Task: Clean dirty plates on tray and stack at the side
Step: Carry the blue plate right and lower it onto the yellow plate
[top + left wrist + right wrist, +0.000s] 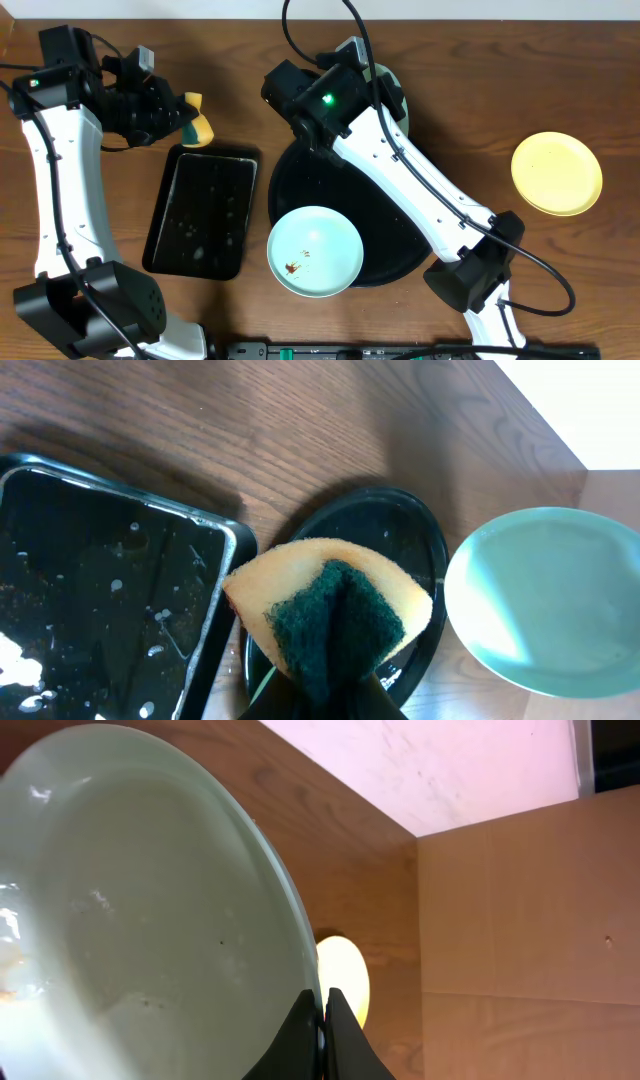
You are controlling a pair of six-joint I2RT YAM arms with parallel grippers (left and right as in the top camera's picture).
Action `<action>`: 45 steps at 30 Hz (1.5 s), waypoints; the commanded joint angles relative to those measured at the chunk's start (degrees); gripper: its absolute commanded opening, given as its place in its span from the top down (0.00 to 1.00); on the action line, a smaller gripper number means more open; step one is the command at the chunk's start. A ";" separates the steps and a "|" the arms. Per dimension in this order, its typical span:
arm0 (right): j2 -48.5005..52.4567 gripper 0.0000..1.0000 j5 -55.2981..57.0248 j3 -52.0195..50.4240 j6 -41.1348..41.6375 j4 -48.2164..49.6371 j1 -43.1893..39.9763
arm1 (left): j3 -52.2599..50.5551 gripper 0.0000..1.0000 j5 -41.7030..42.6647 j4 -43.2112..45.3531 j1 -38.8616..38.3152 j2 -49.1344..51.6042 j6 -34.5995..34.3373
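The round black tray lies at mid-table, partly under my right arm. One turquoise plate with brown smears rests on its front-left rim. My right gripper is shut on the rim of a second turquoise plate, held tilted above the tray's far side. That plate also shows in the left wrist view. The yellow plate lies on the table at the right, and it shows behind the jaws in the right wrist view. My left gripper is shut on a yellow-and-green sponge above the table.
A black rectangular tray with wet specks lies left of the round tray; it also shows in the left wrist view. My right arm crosses over the round tray. The table's far edge shows in the left wrist view.
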 commanded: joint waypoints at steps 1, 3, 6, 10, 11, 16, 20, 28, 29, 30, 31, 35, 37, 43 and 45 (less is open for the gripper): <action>-1.95 0.99 3.04 0.76 1.88 -0.11 0.11 | 0.76 0.92 1.18 -0.13 0.35 -0.07 0.98; -1.95 0.99 1.95 0.76 1.88 0.35 -0.20 | 0.76 0.93 1.18 -0.13 0.35 -0.07 0.98; -1.95 0.98 -4.76 0.76 0.26 1.97 -2.36 | 0.76 0.92 1.18 -0.13 0.35 -0.07 0.98; -1.92 0.99 -16.50 0.76 -1.64 4.55 -7.56 | 0.76 0.93 1.18 -0.11 0.35 -0.04 1.03; -1.92 0.98 -19.37 0.76 -1.73 5.14 -9.01 | 0.76 0.93 1.18 -0.11 0.35 -0.07 1.20; -1.92 0.99 -34.47 0.76 -5.07 8.13 -17.84 | 0.74 0.93 1.18 -0.13 0.35 -0.04 1.42; -1.92 0.98 -42.40 0.76 -6.49 8.72 -25.14 | 0.70 0.92 1.16 -0.13 0.35 -0.04 1.42; -1.92 0.98 -45.90 0.76 -7.89 8.79 -38.27 | 0.70 0.92 1.18 -0.11 0.28 -0.04 1.42; -1.92 0.98 -46.69 0.76 -8.28 8.70 -39.78 | 0.70 0.92 1.16 -0.11 0.28 -0.04 1.42; -1.92 0.98 -47.67 0.76 -8.72 8.41 -41.29 | 0.70 0.92 1.16 -0.11 0.28 -0.04 1.40; -1.90 0.99 -48.13 0.76 -8.70 7.98 -43.06 | 0.70 0.93 1.16 -0.11 0.28 -0.04 1.42; -1.84 0.98 -48.22 -0.20 -9.38 6.25 -48.74 | 0.70 0.93 1.16 -0.07 0.28 -0.04 1.42; -1.84 0.98 -48.41 -1.86 -9.90 5.70 -51.49 | 0.70 0.93 1.16 0.09 0.28 -0.04 1.44; -1.84 0.99 -48.43 -10.27 -10.21 7.52 -57.75 | 0.70 0.93 1.14 0.13 0.24 -0.04 1.46; -1.84 0.99 -48.48 -13.70 -10.14 8.70 -59.28 | 0.70 0.92 1.16 0.13 0.24 -0.04 1.44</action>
